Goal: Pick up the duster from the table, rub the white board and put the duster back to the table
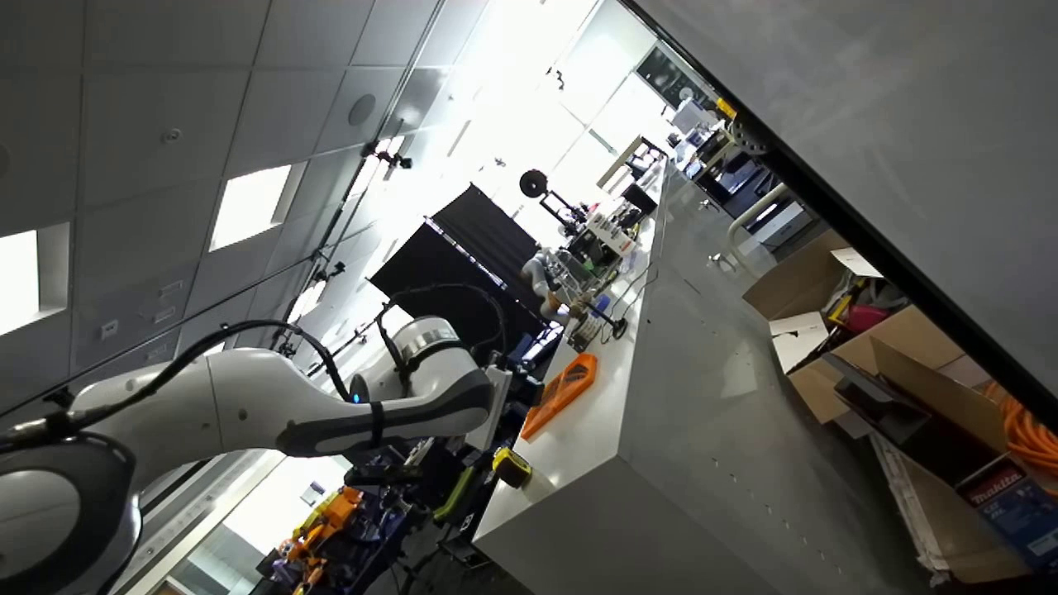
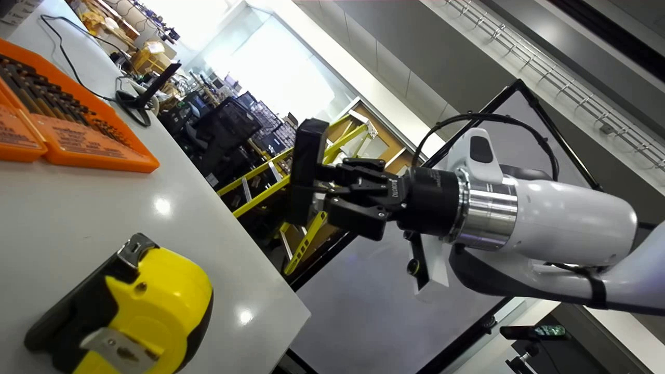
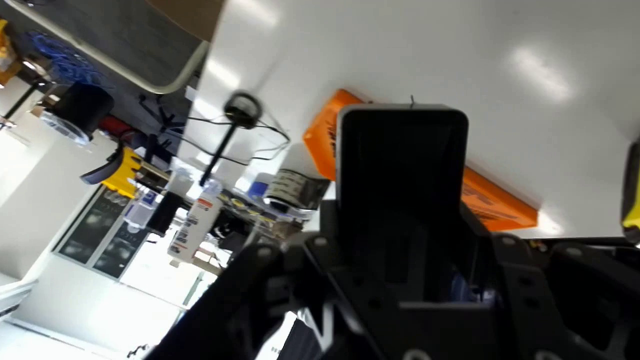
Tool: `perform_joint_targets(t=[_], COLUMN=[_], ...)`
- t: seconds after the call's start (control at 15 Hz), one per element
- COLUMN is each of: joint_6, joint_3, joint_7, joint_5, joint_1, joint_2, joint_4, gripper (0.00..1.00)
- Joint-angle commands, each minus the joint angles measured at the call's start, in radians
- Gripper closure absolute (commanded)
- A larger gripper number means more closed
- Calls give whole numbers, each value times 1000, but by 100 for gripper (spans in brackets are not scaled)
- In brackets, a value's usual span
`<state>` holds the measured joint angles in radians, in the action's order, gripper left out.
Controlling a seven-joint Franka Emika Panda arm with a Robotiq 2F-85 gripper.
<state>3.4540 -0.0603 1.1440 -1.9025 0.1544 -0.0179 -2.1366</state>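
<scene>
Since the jaws clasp the duster (image 2: 305,166), near ctr in an ext. view, clear of the desk (image 2: 182,223), prob. best lower it to the desk before letting go.

I stand in what looks like a lab with workshop gear. On the long glossy white table (image 2: 104,202) sit an open orange plastic case (image 2: 72,132) of dark drill bits (image 2: 47,93) and a yellow-and-black tape measure (image 2: 150,306). Beyond the table rises a yellow stepladder (image 2: 305,245); beside the table, an open brown cardboard box (image 1: 798,279) and a dark blue Makita carton (image 1: 1008,512).
</scene>
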Motion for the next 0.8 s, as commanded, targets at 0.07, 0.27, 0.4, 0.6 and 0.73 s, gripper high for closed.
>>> perform_joint_targets(t=[0.07,0.27,0.4,0.6,0.73], joint_6=[-1,13,-1,1,-7], joint_3=[-118,-45,-63,-42,-48], joint_7=[14,54,26,26,24], joint_5=[4,-158,-113,-134,-137], joint_1=[-36,-44,-30,-49,-42], joint_2=[-93,-64,-107,-101,-88], joint_4=[5,-53,-27,-36,-40], gripper=[70,20,37,20,5])
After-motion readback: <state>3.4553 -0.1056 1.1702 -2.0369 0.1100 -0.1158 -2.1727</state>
